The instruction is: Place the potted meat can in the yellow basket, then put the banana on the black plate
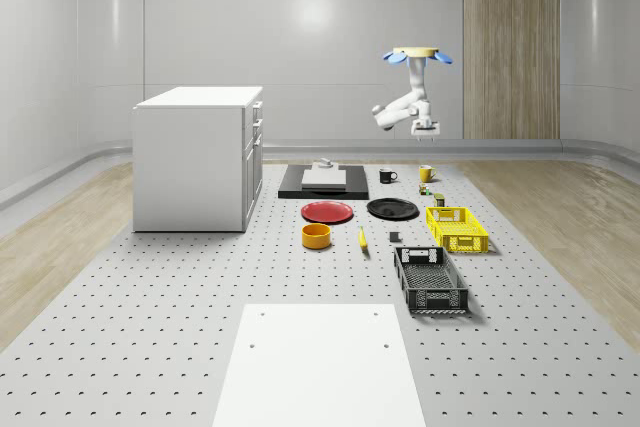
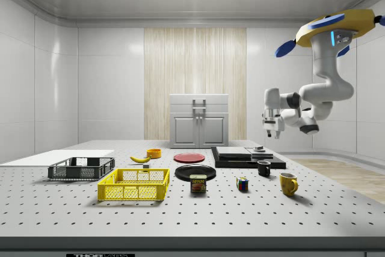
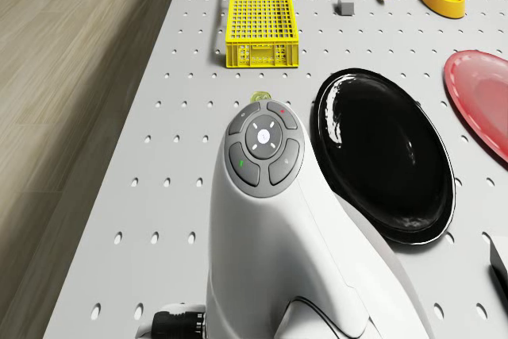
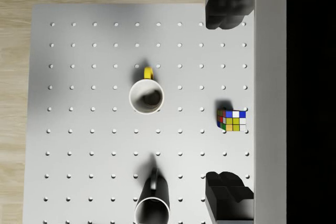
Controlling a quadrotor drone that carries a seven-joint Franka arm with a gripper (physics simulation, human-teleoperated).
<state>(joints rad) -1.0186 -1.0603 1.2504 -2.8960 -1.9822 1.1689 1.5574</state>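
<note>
**Reaching for the can: not there yet**

I hover high over the far end of the tabletop [image 1: 150,347], my drone [image 2: 337,27] well above everything and my arm folded down in front of it. My fingers [image 4: 229,100] hang spread apart with nothing between them, pointing straight down.

Directly beneath them lie a yellow mug [image 4: 146,95] and a black mug [image 4: 152,203], with a colour cube [image 4: 231,120] just off to one side. None of these is my business.

The can [image 2: 198,183] stands upright on the tabletop, well below my fingers and off towards the basket [image 2: 135,185], just beside that basket's near end. The basket holds nothing. The banana [image 2: 141,159] lies farther off, beyond the basket, and the black plate [image 3: 385,152] sits bare between the can and the banana's side of the tabletop.

So I judge the first step has barely begun: the can is untouched and I am neither over it nor low enough. Next I need to shift from above the mugs to above the can, line my spread fingers across its narrower sides, then descend, keeping clear of the cube and the basket's wall.
</note>
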